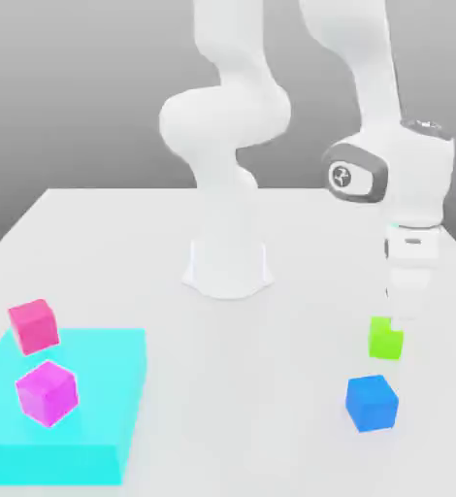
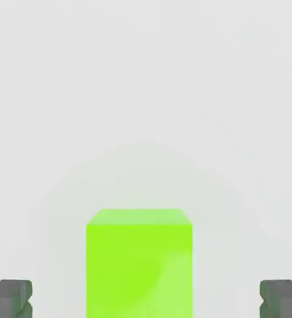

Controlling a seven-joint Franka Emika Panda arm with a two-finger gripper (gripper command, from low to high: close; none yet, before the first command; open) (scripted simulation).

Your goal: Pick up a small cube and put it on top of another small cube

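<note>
Between the open gripper's (image 2: 146, 299) fingers (image 2: 23, 298) sits the lime-green cube (image 2: 139, 267).

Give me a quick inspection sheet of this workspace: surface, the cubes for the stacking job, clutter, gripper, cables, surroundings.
Surface: white tabletop, plain and pale
Job's things: green cube and blue cube, apart on the tabletop, not stacked
Clutter: cyan block at the exterior view's left, with a magenta cube and a pink cube by or on it; exact contact cannot be told
Gripper: pincer open, its two fingers either side of the green cube with gaps, nothing gripped
Cables: nothing seen
Surroundings: white robot arm over the tabletop, grey backdrop behind
</note>
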